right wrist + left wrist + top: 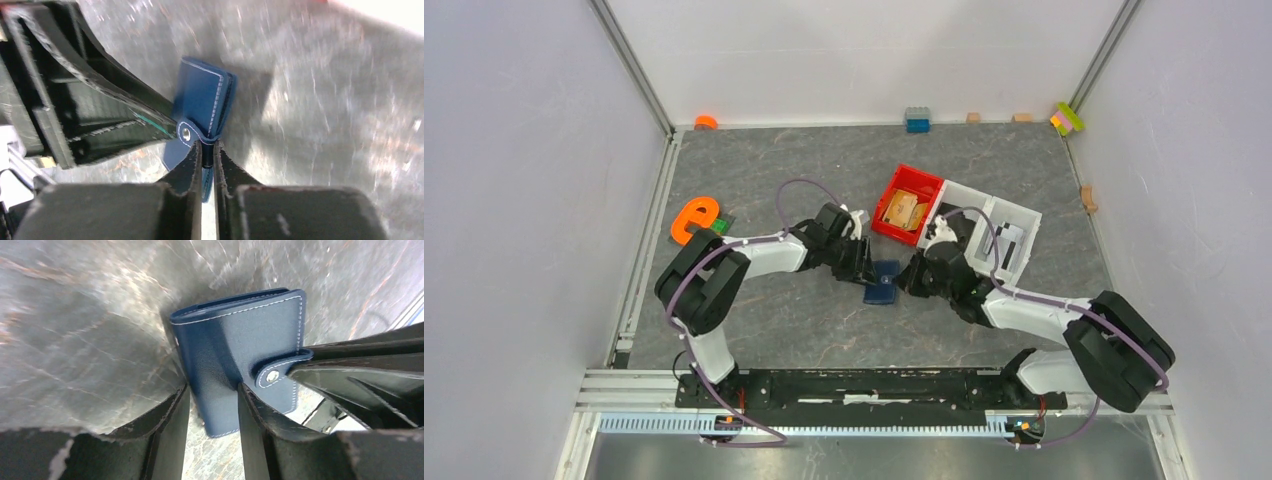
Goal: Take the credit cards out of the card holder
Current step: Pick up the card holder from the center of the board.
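The card holder (884, 283), a dark navy wallet, is folded shut between my two grippers at the middle of the mat. In the left wrist view the card holder (235, 335) runs down between my left gripper's (214, 390) fingers, which are still part open near the spine. My left gripper (865, 271) is on its left side. My right gripper (207, 145) is shut on the snap tab (192, 133) at the card holder's (200, 95) edge. The snap tab (280, 371) still looks fastened. My right gripper (907, 279) is on its right side. The credit cards are hidden.
A red tray (921, 182) holding tan wooden blocks (904, 210) stands just behind the card holder, with a white tray (1014, 212) joined at its right. An orange letter (692, 217) and a green block (725, 225) lie at the left. Small toy blocks line the back edge.
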Robot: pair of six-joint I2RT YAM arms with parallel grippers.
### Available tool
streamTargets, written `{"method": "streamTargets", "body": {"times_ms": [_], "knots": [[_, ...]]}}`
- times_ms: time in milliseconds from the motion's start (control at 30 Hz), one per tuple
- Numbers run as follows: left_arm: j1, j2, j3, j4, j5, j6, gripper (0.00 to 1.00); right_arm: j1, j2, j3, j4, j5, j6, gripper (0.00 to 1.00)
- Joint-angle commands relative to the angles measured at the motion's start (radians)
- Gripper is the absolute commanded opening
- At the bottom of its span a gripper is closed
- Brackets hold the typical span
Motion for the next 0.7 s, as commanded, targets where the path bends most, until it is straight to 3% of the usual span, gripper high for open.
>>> {"method": "streamTargets", "body": {"times_ms": [0, 100, 300, 467, 667], "knots": [[0.063, -0.054, -0.075, 0.13, -0.023, -0.053, 0.47, 0.004, 0.024, 0.186, -0.022, 0.184, -0.147, 0.02], [0.077, -0.147, -0.137, 0.203, -0.063, -0.052, 0.52, 0.003, 0.066, 0.243, -0.028, 0.144, -0.241, 0.0], [0.077, -0.275, -0.221, 0.29, -0.089, -0.049, 0.61, 0.004, 0.051, 0.165, 0.182, -0.026, -0.362, 0.0], [0.077, -0.337, -0.276, 0.392, -0.041, -0.065, 0.61, 0.004, -0.013, 0.141, 0.174, -0.023, -0.441, 0.0], [0.077, -0.559, -0.397, 0.529, -0.037, -0.065, 0.68, 0.002, -0.139, 0.108, 0.186, -0.092, -0.447, 0.0]]}}
